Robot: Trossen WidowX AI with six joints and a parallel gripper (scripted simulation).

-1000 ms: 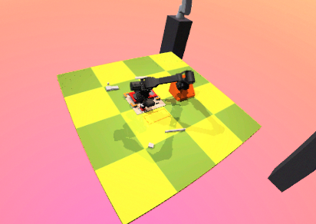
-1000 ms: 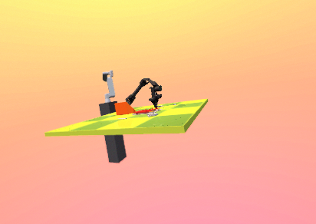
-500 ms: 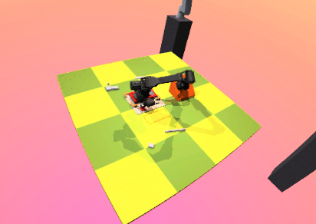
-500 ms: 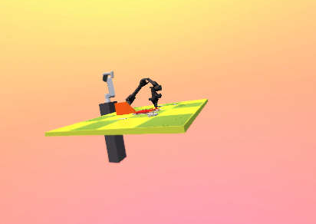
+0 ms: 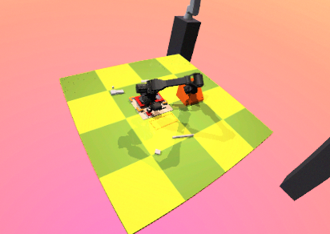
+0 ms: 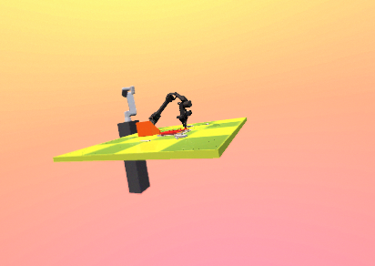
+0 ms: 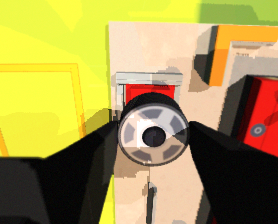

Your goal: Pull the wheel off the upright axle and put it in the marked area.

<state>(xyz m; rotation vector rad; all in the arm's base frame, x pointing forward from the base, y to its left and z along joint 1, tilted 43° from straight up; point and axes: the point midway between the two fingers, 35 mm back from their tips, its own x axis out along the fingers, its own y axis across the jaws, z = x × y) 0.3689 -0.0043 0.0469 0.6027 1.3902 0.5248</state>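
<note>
My gripper (image 6: 185, 126) (image 7: 152, 128) points down over the board and is shut on the wheel. The wheel (image 7: 172, 117) is round with a pale spoked face and a black tyre, held level between the fingertips. It hangs a little above its red base (image 7: 150, 91). A dark round spot shows at its hub; I cannot tell whether the axle tip is still inside. The marked area, a yellow-orange outline (image 5: 167, 125) (image 7: 40, 67), lies on the table just beside the board, left of the wheel in the wrist view. The fingertips are too small to make out in the top view.
The beige board (image 7: 145, 40) carries an orange frame (image 7: 216, 55) and a red block (image 7: 267, 102) to the right in the wrist view. A pale rod (image 5: 183, 135), a small white block (image 5: 158, 151) and a grey-white piece (image 5: 117, 92) lie on the checkered table. An orange mount (image 5: 189, 97) stands behind.
</note>
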